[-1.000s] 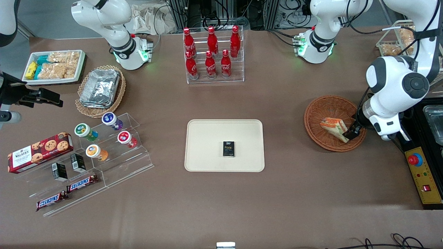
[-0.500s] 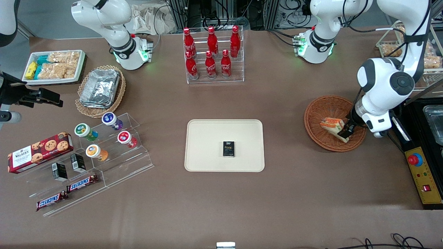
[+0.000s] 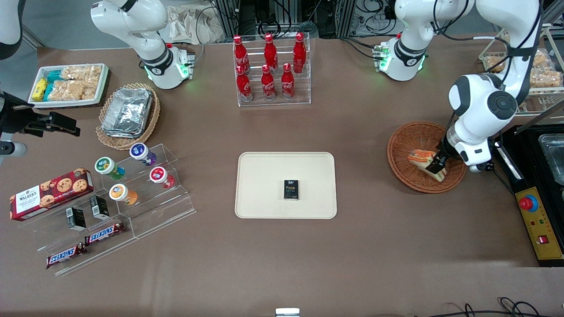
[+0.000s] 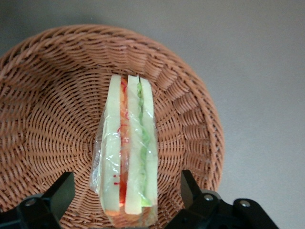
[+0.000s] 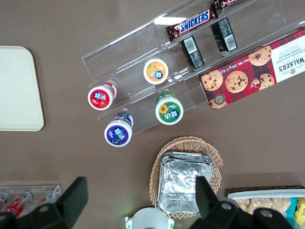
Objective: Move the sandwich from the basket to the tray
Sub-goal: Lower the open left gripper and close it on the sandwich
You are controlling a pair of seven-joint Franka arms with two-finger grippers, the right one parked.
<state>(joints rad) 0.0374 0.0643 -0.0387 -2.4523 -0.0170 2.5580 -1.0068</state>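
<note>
Brown matte tabletop (image 3: 379, 246); woven wicker basket (image 4: 43, 119) holds the sandwich (image 4: 127, 157), a wedge in clear wrap standing on edge; your pincer (image 4: 126, 198) hangs just above it, fingers apart, one on each bread face; likely light, soft, slick film, so squeeze gently across the bread; smooth cream tray (image 3: 264, 176) sits well apart, mid-table.
</note>
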